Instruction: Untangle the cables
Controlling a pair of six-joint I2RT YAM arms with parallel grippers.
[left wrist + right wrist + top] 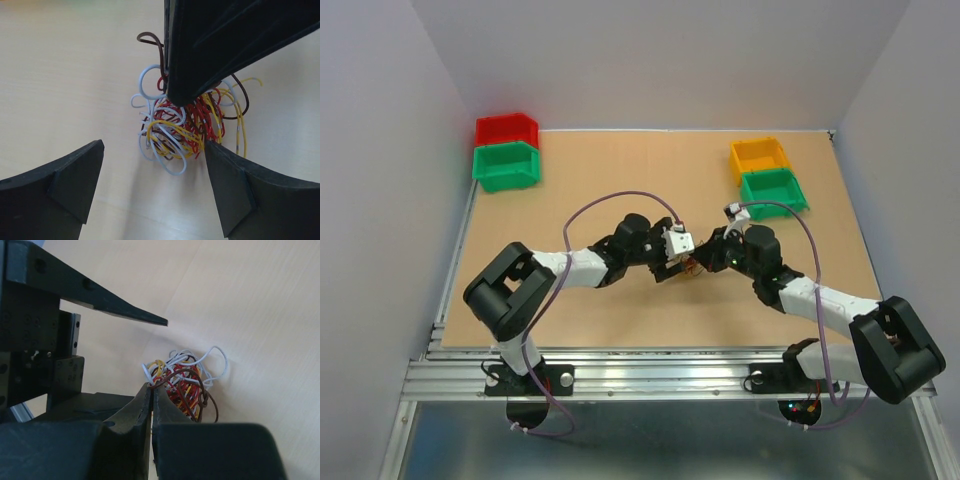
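The cables [185, 125] hang knotted above the tabletop [60, 75]; the right gripper [152, 390] pinches one strand, fully closed; the left gripper [154, 145] gapes empty around the knot; closing there could seize everything and tighten it.

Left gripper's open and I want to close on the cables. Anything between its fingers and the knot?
Nothing visible stands between the left gripper and the cables; the knot lies just ahead of its open fingers, against one of them. The right gripper, fingers shut on strands, sits on the knot's far side.
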